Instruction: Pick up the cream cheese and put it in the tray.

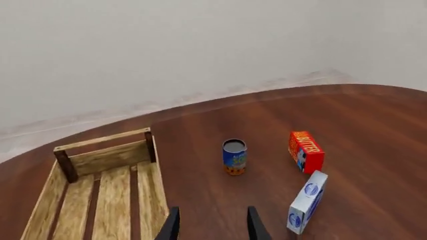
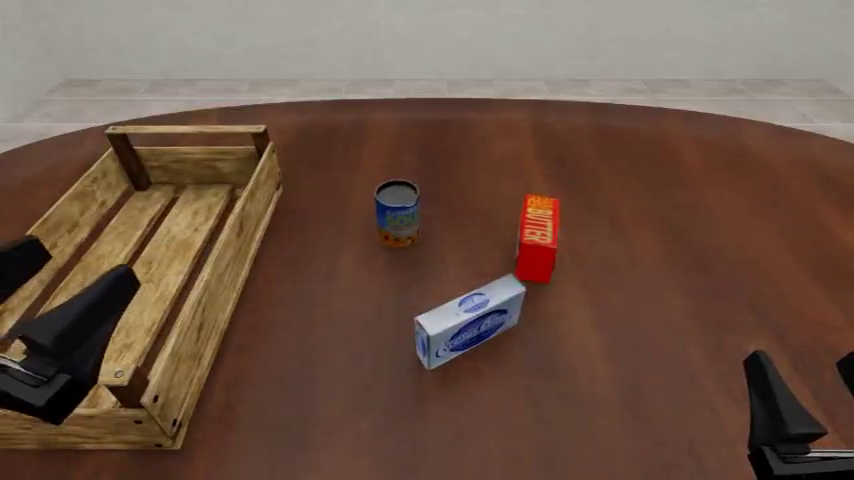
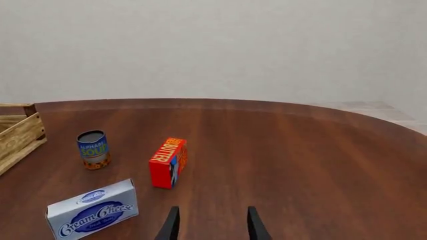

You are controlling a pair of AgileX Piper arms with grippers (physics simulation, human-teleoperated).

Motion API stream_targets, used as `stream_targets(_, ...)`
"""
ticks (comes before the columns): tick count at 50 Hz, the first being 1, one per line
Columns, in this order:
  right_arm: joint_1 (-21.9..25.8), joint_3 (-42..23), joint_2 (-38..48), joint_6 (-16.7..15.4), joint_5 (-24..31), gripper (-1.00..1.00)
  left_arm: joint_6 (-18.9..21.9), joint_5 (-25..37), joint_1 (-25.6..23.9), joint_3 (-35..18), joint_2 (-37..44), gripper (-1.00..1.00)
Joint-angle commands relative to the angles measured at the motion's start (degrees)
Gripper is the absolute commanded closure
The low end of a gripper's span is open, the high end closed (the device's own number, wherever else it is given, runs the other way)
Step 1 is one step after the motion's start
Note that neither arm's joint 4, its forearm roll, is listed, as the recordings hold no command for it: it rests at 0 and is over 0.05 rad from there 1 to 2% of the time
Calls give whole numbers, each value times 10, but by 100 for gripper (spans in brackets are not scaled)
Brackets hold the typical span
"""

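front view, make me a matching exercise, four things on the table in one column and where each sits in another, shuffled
Things:
1. cream cheese
2. butter box
3. soup can
4. tray

Places:
A. far left of the table, under the left tool
B. upright, between the tray and the red-orange box
C. nearest the arms of the three small items, in the middle of the table
D. on its long edge, just right of the can

Pairs: 1-C, 2-D, 3-B, 4-A
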Motion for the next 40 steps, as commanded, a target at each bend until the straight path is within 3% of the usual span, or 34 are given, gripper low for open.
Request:
stream_targets(1,0,0,0,0,1,-100,20,-12,-54,-35,73,-100)
stream_targets(23,0,0,0,-3,4,-100,50,-45,-109,-81,202,-100)
stream_targets(29,0,0,0,-3,3,-100,39,-41,-120,-97,235,-100)
stream_targets(30,0,0,0,-2,2,-100,16,-37,-143,-106,252,-100)
stream_targets(34,0,0,0,-2,3,-100,1,-33,-154,-118,270,-100)
stream_targets(40,-1,0,0,-2,3,-100,19,-25,-157,-142,304,-100)
